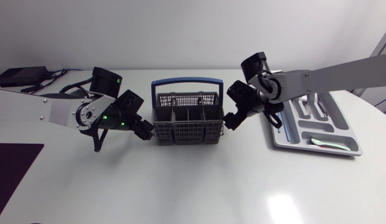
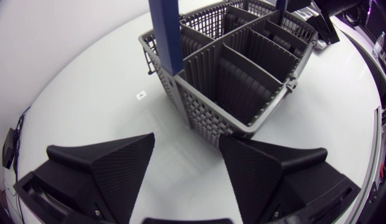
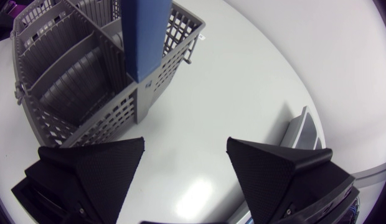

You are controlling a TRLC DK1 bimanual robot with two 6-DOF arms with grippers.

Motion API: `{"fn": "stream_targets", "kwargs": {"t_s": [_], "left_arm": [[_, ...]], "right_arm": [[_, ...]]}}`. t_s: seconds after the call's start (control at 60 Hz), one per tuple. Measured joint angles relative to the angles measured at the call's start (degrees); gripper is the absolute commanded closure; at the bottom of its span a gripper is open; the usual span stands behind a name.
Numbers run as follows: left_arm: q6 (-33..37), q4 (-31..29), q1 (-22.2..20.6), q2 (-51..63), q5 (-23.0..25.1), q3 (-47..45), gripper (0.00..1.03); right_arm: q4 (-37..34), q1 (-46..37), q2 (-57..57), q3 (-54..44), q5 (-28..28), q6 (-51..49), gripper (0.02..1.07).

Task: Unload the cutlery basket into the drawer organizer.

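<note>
Cutlery basket (image 1: 185, 127): one counted, one blue handle (image 1: 187, 80) fitted. Drawer organizer (image 1: 341, 118): one counted. Pale utensil (image 1: 324, 142) in organizer: one counted. Grippers: two counted, left gripper (image 1: 143, 130) and right gripper (image 1: 231, 121), two fingers each.

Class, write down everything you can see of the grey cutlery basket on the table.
The cutlery basket is grey lattice plastic, rectangular, with inner walls dividing it into compartments; those in view look empty. A blue handle arches over it lengthwise. It stands upright on the white table, left of the drawer organizer and apart from it. The open left gripper and open right gripper sit at its two ends; neither grips it.
</note>
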Motion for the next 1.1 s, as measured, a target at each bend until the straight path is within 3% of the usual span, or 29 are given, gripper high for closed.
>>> {"fn": "stream_targets", "kwargs": {"t_s": [0.183,0.633,0.833,1.1], "left_arm": [[0.0,-0.6,1.0,-3.8,0.8,-1.0,0.05],[0.0,-3.9,7.8,-21.4,0.9,-6.6,0.05],[-0.4,-5.0,9.4,-34.3,1.0,-10.4,0.05],[-2.9,-7.1,11.1,-42.1,1.0,-13.2,0.05]], "right_arm": [[0.2,-0.9,-2.7,-4.7,0.9,0.0,0.07],[0.4,-3.1,-21.4,-16.1,1.9,-0.1,0.07],[-1.8,-3.8,-32.0,-19.6,2.1,-0.1,0.07],[-2.2,-12.9,-45.2,-25.2,0.4,0.0,0.07]]}}
